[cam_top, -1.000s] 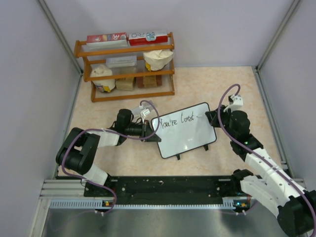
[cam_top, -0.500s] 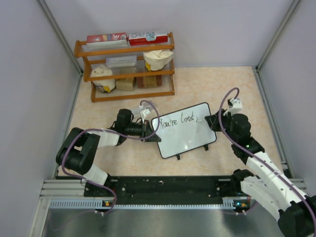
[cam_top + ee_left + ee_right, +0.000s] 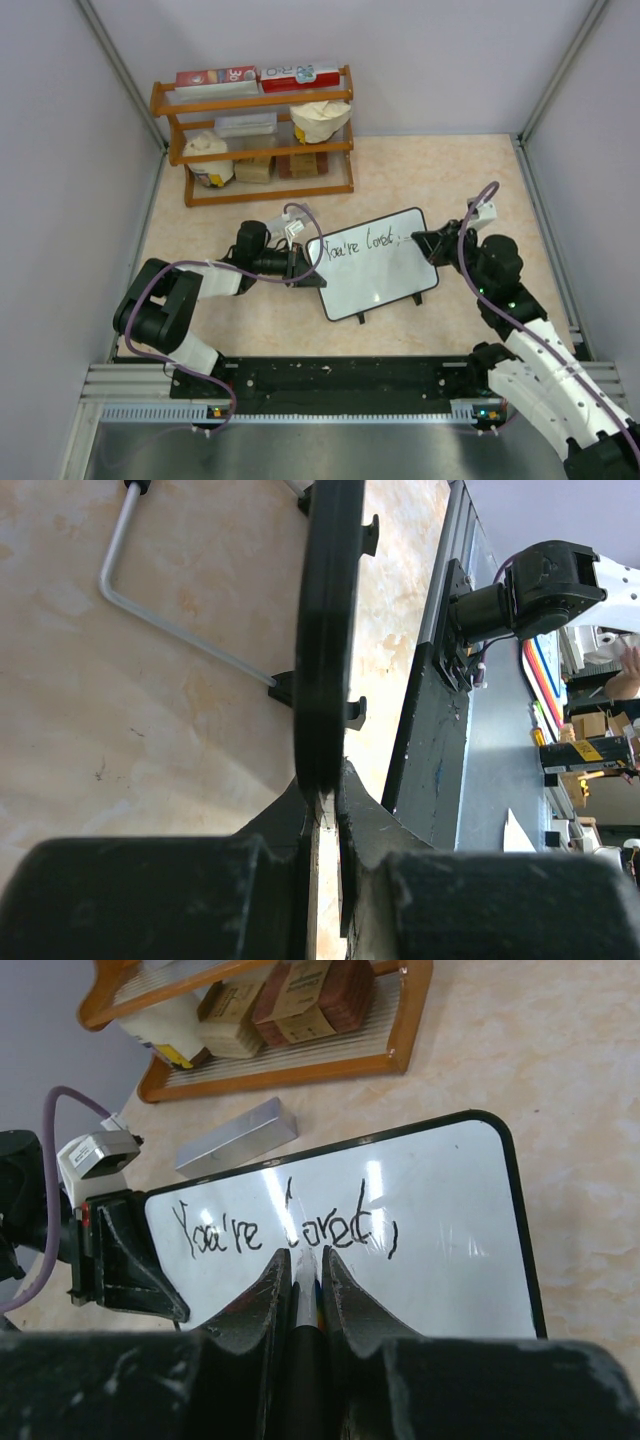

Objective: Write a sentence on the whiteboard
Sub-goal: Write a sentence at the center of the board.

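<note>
Black-framed whiteboard (image 3: 385, 285) bearing script (image 3: 360, 243) "You're loved,": left claw (image 3: 322, 790) clamps its edge, right claw (image 3: 305, 1260) a marker (image 3: 304, 1295).

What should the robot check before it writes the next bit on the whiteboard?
1. Is the whiteboard held steady? Ok: the left gripper is shut on its edge.
2. Is the marker in hand? Ok: the right gripper is shut on it.
3. Is the first line readable? Ok: the sentence reads "You're loved," and ends on a comma.
4. Is there room underneath? Ok: the whiteboard is bare white below the writing.
5. Is the tip of the marker on the whiteboard? Cannot tell: the right gripper's fingers hide it.
</note>
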You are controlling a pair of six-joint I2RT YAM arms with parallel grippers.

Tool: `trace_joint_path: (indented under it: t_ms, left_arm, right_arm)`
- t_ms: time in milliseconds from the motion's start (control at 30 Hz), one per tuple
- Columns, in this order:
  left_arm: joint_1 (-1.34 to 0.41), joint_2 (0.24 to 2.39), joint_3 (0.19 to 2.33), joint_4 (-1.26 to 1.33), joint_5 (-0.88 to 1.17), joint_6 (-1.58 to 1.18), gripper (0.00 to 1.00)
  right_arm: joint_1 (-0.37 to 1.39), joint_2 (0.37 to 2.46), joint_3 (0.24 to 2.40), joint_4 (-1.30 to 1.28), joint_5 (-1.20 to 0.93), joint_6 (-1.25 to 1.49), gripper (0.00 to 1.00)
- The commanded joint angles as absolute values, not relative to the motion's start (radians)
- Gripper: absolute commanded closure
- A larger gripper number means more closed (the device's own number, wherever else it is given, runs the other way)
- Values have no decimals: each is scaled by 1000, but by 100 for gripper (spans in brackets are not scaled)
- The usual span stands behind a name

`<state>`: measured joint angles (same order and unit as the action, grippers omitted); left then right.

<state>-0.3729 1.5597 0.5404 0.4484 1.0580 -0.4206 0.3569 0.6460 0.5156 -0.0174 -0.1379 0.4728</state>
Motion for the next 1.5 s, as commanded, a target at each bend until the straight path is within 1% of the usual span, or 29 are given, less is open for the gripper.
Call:
trace_joint_path:
  t_ms: [0, 200, 367, 733, 1267, 1467]
  left_arm:
    - [-379, 1546, 525, 439, 1054, -383, 100]
    - [-380, 1549, 528, 439, 1055, -382, 100]
    - [-379, 1551, 528, 437, 1057, -383, 100]
    - [-380, 1546, 525, 437, 1054, -382, 100]
    - [-380, 1549, 528, 439, 1055, -383, 100]
    - [-379, 1551, 528, 439, 1055, -383, 100]
  right_arm:
    - [363, 681, 505, 100, -216, 494, 100]
    - [498, 718, 488, 161, -149, 482, 100]
    - [624, 788, 489, 225, -95, 474, 100]
    - [796, 930, 532, 282, -35, 397, 100]
    - [845, 1026, 548, 275, 40, 397, 100]
    - [845, 1051, 546, 298, 26, 397, 100]
